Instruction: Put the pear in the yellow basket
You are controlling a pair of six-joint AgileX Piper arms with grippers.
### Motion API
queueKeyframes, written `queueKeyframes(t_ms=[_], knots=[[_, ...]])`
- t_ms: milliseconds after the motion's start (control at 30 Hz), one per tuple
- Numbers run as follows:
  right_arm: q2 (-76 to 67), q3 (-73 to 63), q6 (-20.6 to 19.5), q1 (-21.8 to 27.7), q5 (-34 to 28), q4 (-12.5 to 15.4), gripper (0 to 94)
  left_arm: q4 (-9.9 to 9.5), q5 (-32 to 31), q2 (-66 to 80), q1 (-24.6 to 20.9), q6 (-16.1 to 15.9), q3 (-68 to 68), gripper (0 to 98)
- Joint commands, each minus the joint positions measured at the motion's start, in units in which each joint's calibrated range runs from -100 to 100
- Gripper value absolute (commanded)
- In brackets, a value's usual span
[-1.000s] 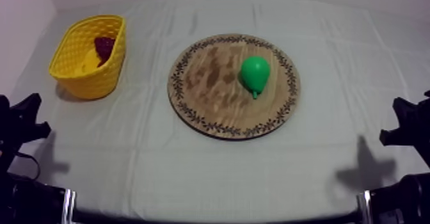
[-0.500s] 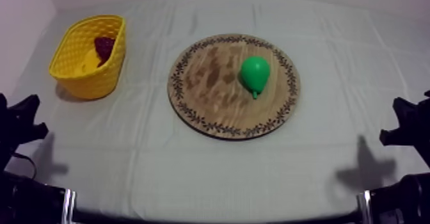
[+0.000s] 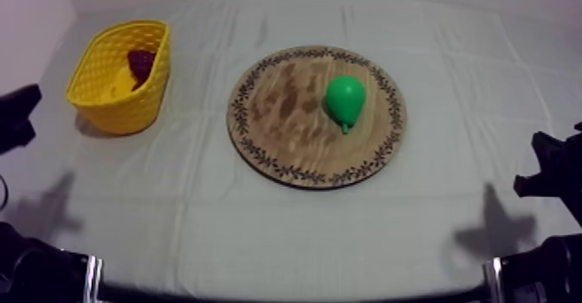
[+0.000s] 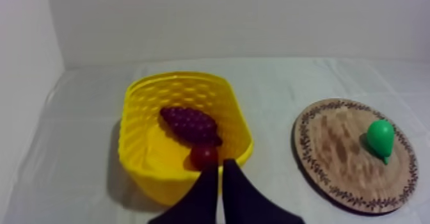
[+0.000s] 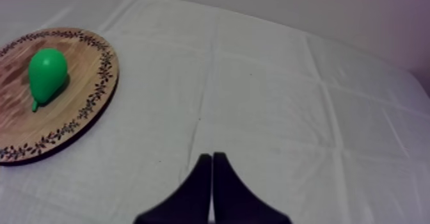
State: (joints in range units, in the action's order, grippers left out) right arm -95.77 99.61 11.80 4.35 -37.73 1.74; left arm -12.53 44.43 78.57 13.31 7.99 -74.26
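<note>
One pear on one board (right half), one basket far left, left gripper and right gripper both pinched together, empty.

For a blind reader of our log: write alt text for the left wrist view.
My left gripper, shut in a narrow wedge, points at a yellow basket holding a bunch of grapes and a small red fruit. Beside the basket, a green pear lies on a round wooden board with a patterned rim.

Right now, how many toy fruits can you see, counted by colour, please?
Green: 1 toy pear on the round wooden board
Purple: 1 bunch of grapes in the yellow woven basket
Red: 1 small red fruit in the same basket
Total: 3
</note>
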Motion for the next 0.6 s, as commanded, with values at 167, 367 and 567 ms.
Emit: queueKeyframes(t_ms=[167,367,567], knots=[[0.01,0.05,0.0,0.02,-0.02,-0.01,0.5,0.31,-0.13,-22.38,5.44,-0.39,19.8,0.0],[0.01,0.05,0.0,0.02,-0.02,-0.01,0.5,1.18,2.9,-33.52,9.71,-1.62,32.17,0.0],[0.01,0.05,0.0,0.02,-0.02,-0.01,0.5,1.14,5.71,-45.34,13.29,-1.89,43.24,0.0]])
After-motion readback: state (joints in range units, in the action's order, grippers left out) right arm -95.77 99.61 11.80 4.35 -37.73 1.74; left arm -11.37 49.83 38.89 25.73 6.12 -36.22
